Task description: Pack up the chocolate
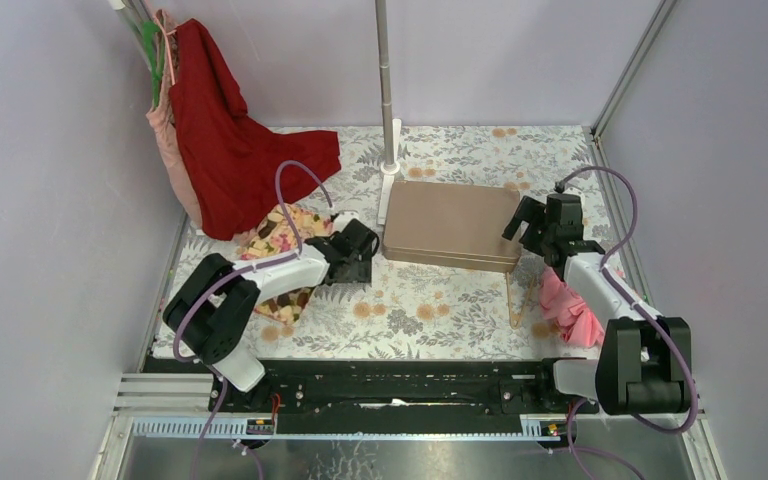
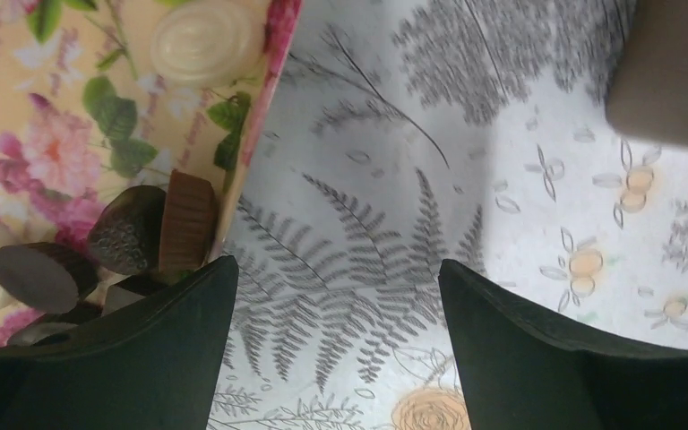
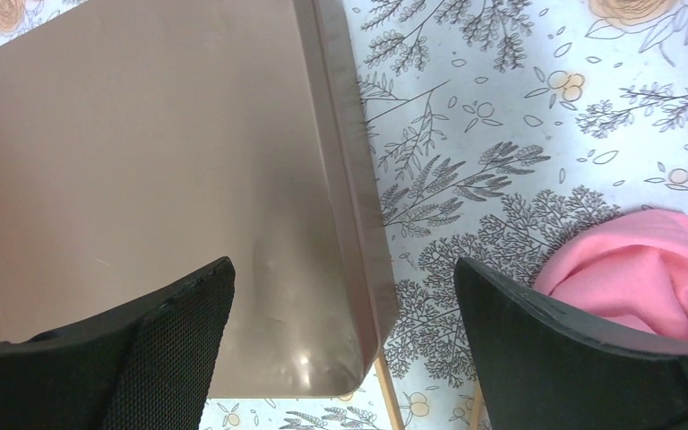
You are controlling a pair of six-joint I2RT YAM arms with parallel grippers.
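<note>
Several dark brown chocolate pieces [image 2: 125, 231] lie at the edge of a floral tray [image 2: 54, 134], some round, one squarish [image 2: 186, 219]. In the top view the tray [image 1: 278, 238] lies left of centre; the pieces show there. A tan tin box [image 1: 450, 225] with its lid shut stands mid-table. My left gripper [image 1: 358, 252] is open and empty between tray and tin, its jaws over bare cloth [image 2: 336, 296]. My right gripper [image 1: 532, 226] is open and empty, with its jaws either side of the tin's right edge [image 3: 345, 305].
White chocolate pieces [image 2: 202, 40] sit on the tray. A pink cloth [image 1: 570, 305] lies by the right arm, also in the right wrist view [image 3: 645, 278]. Thin wooden sticks [image 1: 513, 295] lie before the tin. A red garment [image 1: 230, 130] hangs at back left; a pole [image 1: 388, 90] stands behind the tin.
</note>
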